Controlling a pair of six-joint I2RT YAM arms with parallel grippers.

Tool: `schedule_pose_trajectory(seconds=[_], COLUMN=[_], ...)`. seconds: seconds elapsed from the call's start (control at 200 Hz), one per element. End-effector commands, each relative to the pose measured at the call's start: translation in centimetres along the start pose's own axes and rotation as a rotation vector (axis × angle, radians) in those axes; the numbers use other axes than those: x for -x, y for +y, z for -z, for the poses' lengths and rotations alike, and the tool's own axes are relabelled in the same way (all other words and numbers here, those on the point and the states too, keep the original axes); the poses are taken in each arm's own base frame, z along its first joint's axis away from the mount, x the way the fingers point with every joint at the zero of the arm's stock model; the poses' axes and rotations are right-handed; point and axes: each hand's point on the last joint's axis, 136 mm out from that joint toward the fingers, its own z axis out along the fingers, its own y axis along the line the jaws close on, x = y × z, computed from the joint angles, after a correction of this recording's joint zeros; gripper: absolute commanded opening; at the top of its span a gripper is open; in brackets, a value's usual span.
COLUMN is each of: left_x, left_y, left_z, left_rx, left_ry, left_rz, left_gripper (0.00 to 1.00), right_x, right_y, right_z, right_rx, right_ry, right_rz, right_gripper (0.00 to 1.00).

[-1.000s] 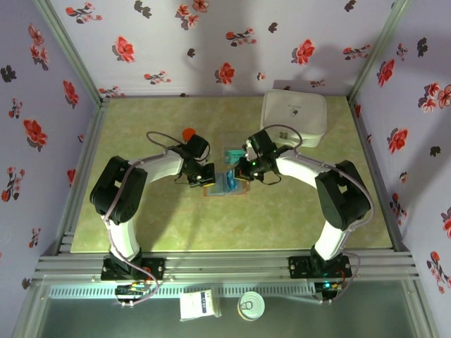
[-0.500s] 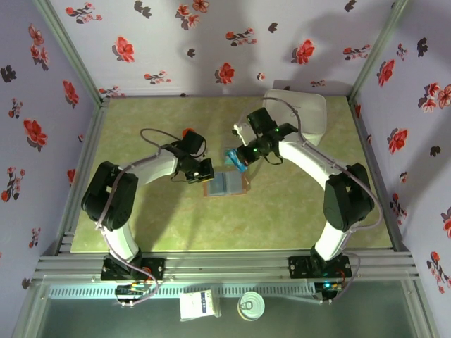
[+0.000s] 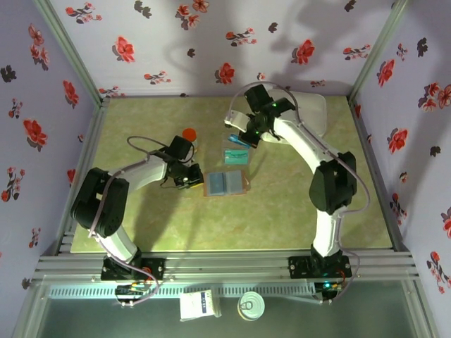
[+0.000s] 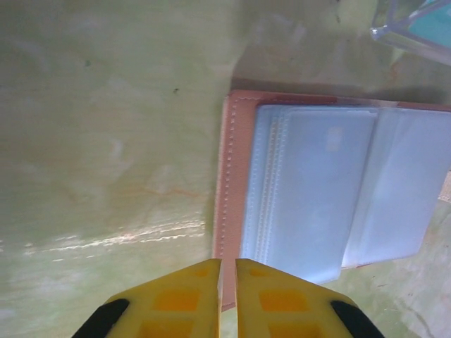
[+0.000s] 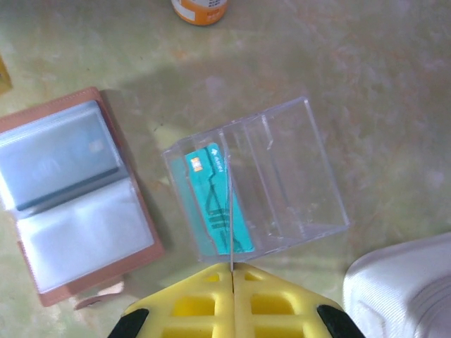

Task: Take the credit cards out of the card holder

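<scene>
The card holder [image 3: 225,184] lies open and flat mid-table, brown-edged with pale blue-grey sleeves [image 4: 310,183]. My right gripper [image 3: 243,139] hovers over the clear plastic tray [image 5: 296,176], shut on one of the credit cards [image 5: 230,211], which hangs edge-on as a thin line. A second teal card [image 5: 208,197] lies inside the tray. My left gripper [image 3: 192,179] sits just left of the holder. In the left wrist view it [image 4: 227,262] is open only a crack, nothing between its fingers, with the holder's brown corner showing below the gap.
A large white rounded box [image 3: 303,116] stands at the back right, close to the tray [image 3: 237,156]. An orange-capped small container [image 3: 188,133] stands behind the left gripper. Frame posts and flowered walls close in the green table.
My right gripper has lifted a card away from the holder and carried it back over the tray. My left gripper has slid left off the holder, and its jaws have parted slightly.
</scene>
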Motion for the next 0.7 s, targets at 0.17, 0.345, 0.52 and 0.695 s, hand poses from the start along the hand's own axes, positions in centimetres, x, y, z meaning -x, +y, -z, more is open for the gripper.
schedule_pose_trajectory(seconds=[0.17,0.345,0.52,0.695], left_x=[0.3,0.4,0.3,0.4], left_y=[1.0,1.5,1.9,2.7], left_z=[0.8,0.6,0.7,0.6], left_rx=[0.004,0.013,0.023,0.029], left_ry=[-0.017,-0.01,-0.003,0.002], left_rz=[-0.011,0.0,0.005,0.024], left_gripper=[0.13,0.13,0.13,0.13], right_x=[-1.0,-0.7,-0.8,-1.7], right_y=[-0.7,-1.5,-1.5,-1.0], right_z=[-1.8,-3.6,-5.9,-7.5], right_rx=[0.17,0.225,0.268,0.314], right_ry=[0.064,0.049,0.04,0.062], right_rz=[0.09,0.089,0.087,0.072], right_gripper=[0.0,0.0,0.0,0.0])
